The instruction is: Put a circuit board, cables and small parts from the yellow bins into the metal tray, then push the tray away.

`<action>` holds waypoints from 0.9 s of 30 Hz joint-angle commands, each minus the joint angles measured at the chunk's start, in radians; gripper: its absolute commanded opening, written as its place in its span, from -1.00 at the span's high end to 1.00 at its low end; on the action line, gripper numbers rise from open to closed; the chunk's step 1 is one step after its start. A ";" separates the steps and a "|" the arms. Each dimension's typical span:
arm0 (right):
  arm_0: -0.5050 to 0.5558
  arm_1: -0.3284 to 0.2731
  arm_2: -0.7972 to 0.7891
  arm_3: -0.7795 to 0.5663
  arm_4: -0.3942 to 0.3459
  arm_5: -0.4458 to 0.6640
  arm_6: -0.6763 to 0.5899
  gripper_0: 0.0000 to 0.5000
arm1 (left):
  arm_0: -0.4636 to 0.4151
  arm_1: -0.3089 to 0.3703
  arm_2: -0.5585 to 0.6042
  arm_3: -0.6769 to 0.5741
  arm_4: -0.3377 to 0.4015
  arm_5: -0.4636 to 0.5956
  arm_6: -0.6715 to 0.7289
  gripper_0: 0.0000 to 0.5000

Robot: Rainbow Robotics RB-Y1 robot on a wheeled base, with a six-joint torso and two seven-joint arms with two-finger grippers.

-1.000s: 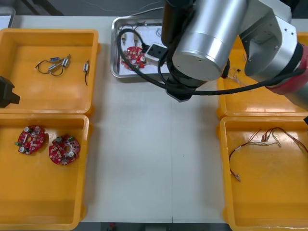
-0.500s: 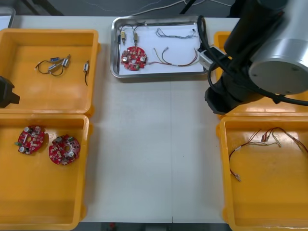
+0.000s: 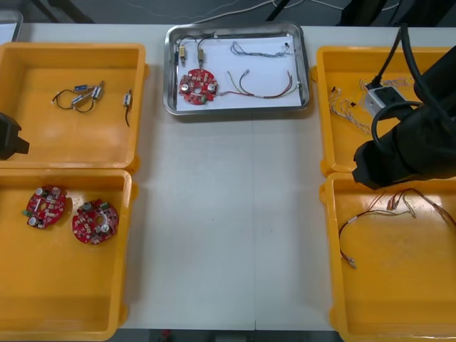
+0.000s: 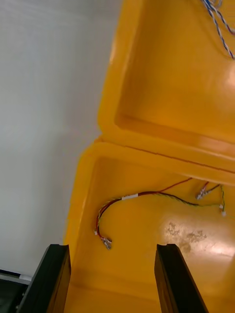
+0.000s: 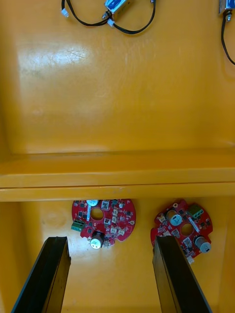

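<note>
Right gripper point(image 4: 113, 247): hovering released above red-and-yellow cable point(image 4: 128, 197) in yellow plastic bin point(image 4: 81, 205) | shiny metal tray point(image 3: 235, 27): lying loaded, well apart | step: moving, seemingly | next: reaching across | left gripper point(image 5: 110, 242): parked, spread

Bright, even light from above falls on the pale surface point(image 3: 214, 228), and shadows there are soft and faint, a thin dark line along the bin edges. The tray point(image 3: 169, 85) rim glints, and its white inside is bright. The glossy far left bin point(image 5: 122, 102) carries a whitish glare patch on its floor. The near right bin point(image 4: 147, 230) has a similar sheen. The right arm point(image 3: 413, 149) is a dark mass with little detail.
</note>
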 commanded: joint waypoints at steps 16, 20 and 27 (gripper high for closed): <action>0.285 -0.056 -0.345 -0.005 -0.053 0.010 0.119 -1.00 | 0.023 0.040 0.024 -0.027 -0.004 0.006 0.071 -1.00; 0.341 -0.056 -0.406 0.017 -0.049 -0.001 0.176 -1.00 | 0.023 0.040 0.024 -0.027 -0.004 0.006 0.071 -1.00; 0.437 -0.056 -0.489 0.060 -0.038 -0.025 0.210 -1.00 | 0.023 0.040 0.024 -0.027 -0.004 0.006 0.071 -1.00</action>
